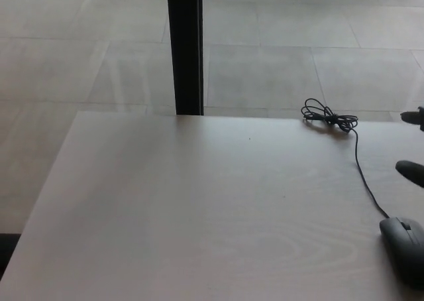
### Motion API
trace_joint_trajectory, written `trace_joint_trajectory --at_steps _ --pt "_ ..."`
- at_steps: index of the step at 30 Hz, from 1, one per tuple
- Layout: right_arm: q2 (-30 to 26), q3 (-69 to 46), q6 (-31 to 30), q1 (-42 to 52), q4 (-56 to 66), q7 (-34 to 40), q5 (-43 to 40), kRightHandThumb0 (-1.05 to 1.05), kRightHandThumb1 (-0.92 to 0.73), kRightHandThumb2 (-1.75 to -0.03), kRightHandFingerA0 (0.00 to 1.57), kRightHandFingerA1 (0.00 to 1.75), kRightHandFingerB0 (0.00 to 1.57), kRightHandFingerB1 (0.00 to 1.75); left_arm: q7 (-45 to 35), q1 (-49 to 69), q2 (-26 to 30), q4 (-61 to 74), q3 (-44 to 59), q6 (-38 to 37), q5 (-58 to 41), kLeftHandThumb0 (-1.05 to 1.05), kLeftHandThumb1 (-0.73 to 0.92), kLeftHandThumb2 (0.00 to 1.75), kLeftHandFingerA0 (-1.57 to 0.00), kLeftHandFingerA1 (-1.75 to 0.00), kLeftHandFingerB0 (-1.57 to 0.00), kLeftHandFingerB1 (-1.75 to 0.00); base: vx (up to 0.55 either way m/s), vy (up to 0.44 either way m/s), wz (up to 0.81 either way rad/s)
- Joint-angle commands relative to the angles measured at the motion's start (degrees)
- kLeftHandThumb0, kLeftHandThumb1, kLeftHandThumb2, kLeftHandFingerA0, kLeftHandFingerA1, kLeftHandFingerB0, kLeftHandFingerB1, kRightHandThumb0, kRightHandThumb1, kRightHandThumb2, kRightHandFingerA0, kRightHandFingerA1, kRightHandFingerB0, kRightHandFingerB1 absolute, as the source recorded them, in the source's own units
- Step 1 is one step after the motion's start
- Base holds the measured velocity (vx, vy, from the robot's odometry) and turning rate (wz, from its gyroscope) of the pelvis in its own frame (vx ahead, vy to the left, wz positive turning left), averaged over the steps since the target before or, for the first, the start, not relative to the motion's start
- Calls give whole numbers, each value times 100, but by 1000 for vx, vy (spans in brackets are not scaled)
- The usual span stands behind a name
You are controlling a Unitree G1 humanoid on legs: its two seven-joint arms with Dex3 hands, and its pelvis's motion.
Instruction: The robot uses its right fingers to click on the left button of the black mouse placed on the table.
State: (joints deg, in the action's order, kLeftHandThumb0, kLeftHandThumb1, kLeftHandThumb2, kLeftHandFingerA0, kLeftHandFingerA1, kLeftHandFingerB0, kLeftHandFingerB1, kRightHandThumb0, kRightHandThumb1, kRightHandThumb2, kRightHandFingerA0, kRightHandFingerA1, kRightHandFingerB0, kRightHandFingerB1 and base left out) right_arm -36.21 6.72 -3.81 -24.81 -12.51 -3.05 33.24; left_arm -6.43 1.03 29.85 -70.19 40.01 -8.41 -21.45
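The black mouse (405,246) lies on the pale wooden table (199,208) at the bottom right corner, partly cut off by the picture's edge. Its thin cable (363,175) runs back to a coiled bundle (329,120) near the table's far edge. Only two dark fingertips of my right hand (412,172) show at the right edge, apart from each other. They hover above and behind the mouse without touching it. My left hand is out of the picture.
A black upright post (185,49) stands just behind the table's far edge. Grey floor tiles (278,69) lie beyond. The table's left edge runs diagonally down toward the bottom left.
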Motion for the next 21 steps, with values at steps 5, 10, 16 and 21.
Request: trace_joint_trajectory --at_steps 5,10,16,21 --pt "-462 -1412 -236 -45 122 -873 -1277 -89 -92 -75 40 127 33 34 -71 104 113 -18 54 -208 -90 -100 91 85 -49 -62 -39 -41 0 0 0" --pt "-416 -2080 -387 183 58 -709 -1445 -80 -77 -120 125 149 34 53 1 108 77 10 68 -153 -114 -92 81 123 -44 -64 -34 -48 0 0 0" --pt "-134 -3963 -892 1058 26 -527 -2357 -95 -92 -70 99 73 40 37 -50 144 68 36 40 -212 -86 -88 82 130 -53 -71 -28 -46 0 0 0" --pt "343 -5346 -1134 1799 -113 -200 -2907 -96 -70 -111 52 58 34 46 -87 129 60 -25 84 -239 -129 -103 92 81 -47 -62 -42 -41 0 0 0"
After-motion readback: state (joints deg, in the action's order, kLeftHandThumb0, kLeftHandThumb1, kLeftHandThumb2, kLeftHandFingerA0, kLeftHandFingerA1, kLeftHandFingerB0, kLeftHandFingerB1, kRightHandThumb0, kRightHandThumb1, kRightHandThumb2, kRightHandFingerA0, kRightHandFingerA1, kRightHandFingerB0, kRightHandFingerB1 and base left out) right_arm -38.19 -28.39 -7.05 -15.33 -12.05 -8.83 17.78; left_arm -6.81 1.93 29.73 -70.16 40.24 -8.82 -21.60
